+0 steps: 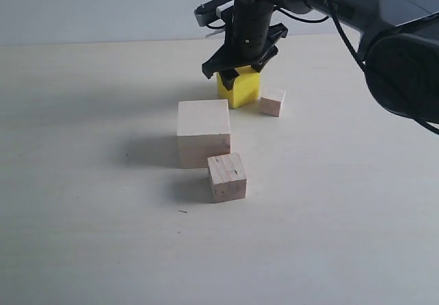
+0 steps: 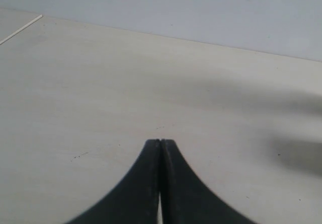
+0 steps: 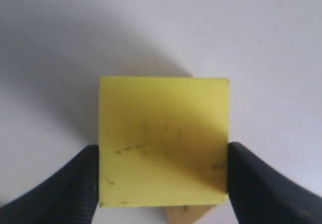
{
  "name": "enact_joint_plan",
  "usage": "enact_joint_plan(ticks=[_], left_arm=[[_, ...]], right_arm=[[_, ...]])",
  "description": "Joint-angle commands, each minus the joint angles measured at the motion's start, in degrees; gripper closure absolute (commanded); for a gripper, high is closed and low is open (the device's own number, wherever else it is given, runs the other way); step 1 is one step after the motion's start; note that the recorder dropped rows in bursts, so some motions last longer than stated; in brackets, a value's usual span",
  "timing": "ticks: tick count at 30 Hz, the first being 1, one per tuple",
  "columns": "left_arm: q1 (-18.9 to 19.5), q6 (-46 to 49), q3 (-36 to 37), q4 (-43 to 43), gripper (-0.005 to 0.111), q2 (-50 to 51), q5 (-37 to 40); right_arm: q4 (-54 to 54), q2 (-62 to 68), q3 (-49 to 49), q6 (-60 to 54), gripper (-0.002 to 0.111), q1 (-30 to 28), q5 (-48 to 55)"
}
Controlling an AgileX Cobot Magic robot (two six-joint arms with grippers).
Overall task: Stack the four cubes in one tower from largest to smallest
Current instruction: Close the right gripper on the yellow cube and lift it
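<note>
Right wrist view: right gripper (image 3: 163, 158) clamps the yellow cube (image 3: 163, 133) by two opposite sides
Yellow cube: apparently on the desk (image 1: 82, 216), at 1 o'clock from the large pale cube (image 1: 204, 130)
Neighbour: tiny cube (image 1: 272, 102) at its 3 o'clock
Left gripper (image 2: 160, 142): closed on nothing
Advice: lift straight up, clear of the tiny cube, then set it centred and square on the large pale cube

Hidden: yellow cube (image 1: 244, 94) top, under right claw (image 1: 243, 70); left claw (image 2: 160, 142) cut off by picture edge.
</note>
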Motion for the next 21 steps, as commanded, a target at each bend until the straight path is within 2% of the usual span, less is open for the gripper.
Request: enact_joint_plan(ticks=[1, 8, 10, 14, 18, 21], left_arm=[[-0.37, -0.02, 0.15, 0.08, 0.107, -0.36, -0.33], [-0.37, -0.02, 0.15, 0.08, 0.107, -0.36, -0.33], [-0.37, -0.02, 0.15, 0.08, 0.107, -0.36, -0.33], [-0.37, -0.02, 0.15, 0.08, 0.107, -0.36, -0.33], [-0.37, -0.02, 0.15, 0.08, 0.107, -0.36, -0.33], [-0.37, -0.02, 0.15, 0.08, 0.107, -0.36, -0.33]], right_arm=[[-0.64, -0.87, 0.27, 0.16, 0.108, 0.02, 4.40], [-0.64, 0.05, 0.27, 0.16, 0.108, 0.02, 3.91], [-0.64, 0.31, 0.27, 0.16, 0.104, 0.02, 4.16], [-0.64, 0.55, 0.27, 0.16, 0.080, 0.02, 4.04], [-0.53, 0.55, 0.27, 0.16, 0.049, 0.02, 3.91], [-0.08, 0.55, 0.27, 0.16, 0.041, 0.02, 3.34]])
